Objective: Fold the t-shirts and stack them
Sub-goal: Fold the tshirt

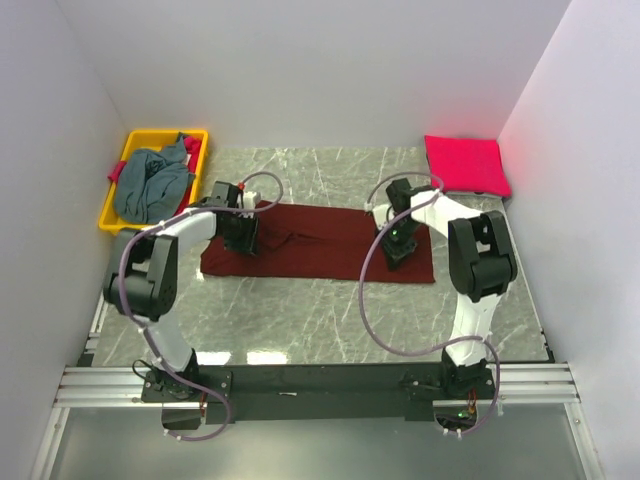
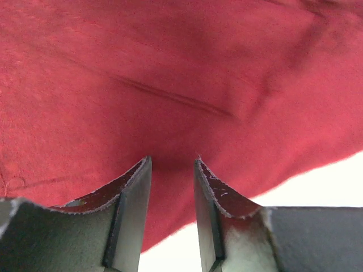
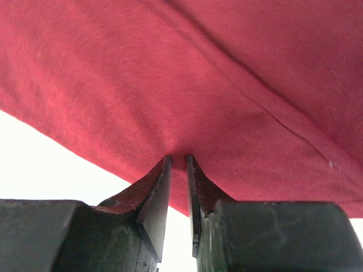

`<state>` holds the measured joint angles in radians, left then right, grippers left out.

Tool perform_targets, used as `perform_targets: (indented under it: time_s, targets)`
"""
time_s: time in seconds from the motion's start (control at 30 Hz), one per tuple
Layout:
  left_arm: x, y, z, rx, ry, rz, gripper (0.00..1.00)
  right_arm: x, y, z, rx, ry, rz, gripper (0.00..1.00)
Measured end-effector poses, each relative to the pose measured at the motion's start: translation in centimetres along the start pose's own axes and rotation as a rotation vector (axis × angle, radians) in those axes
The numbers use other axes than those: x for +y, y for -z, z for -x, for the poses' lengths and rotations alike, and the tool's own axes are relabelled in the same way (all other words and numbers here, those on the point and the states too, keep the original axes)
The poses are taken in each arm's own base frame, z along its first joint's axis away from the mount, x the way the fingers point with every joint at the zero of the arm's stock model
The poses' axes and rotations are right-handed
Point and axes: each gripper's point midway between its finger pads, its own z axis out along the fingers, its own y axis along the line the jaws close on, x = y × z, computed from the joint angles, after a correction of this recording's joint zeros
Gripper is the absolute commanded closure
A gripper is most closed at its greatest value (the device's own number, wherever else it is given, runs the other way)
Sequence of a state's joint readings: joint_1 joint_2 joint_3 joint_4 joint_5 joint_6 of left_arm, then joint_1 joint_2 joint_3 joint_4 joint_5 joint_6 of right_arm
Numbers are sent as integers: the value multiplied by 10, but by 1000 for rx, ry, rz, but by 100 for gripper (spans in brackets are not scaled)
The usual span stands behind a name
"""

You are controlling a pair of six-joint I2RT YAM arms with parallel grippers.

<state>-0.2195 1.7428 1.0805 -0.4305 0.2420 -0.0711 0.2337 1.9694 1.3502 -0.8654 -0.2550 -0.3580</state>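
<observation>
At least 4 shirts, 2 grippers, 1 bin. The maroon shirt is spread flat across the middle of the table, its long side running along the far edge. The pink shirt lies folded at the far right corner. The grey-blue shirt is bunched in the yellow bin at the far left corner, with a bit of pink cloth showing beside it. Only the top view shows all the shirts and the bin; the wrist views show just maroon cloth, fingers and a strip of bright table past the cloth's edge. The left arm and right arm come up from the near edge with elbows bowed outward and wrists tipped down onto the shirt. The left gripper is at the shirt's left end and the right gripper at its right end. In the left wrist view the jaws stand apart with their tips against the cloth, and no fold is clearly caught between them. In the right wrist view the jaws are nearly together, with maroon cloth at the tips but not yet pinched.
</observation>
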Motion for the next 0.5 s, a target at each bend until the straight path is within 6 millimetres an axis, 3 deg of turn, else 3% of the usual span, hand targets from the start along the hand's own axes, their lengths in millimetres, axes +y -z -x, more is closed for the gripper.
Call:
perform_targets:
  time_s: [0.07, 0.17, 0.4, 0.5]
  targets:
    - [11, -10, -1, 25, 16, 34, 59, 14, -2, -10, 25, 37, 12, 75]
    - [21, -20, 22, 21, 27, 54, 65, 47, -6, -27, 63, 113, 69, 75]
    - [34, -59, 118, -68, -19, 36, 62, 142, -5, -69, 158, 272, 322, 72]
    - [36, -61, 133, -94, -59, 35, 55, 154, 10, -64, 118, 276, 377, 71]
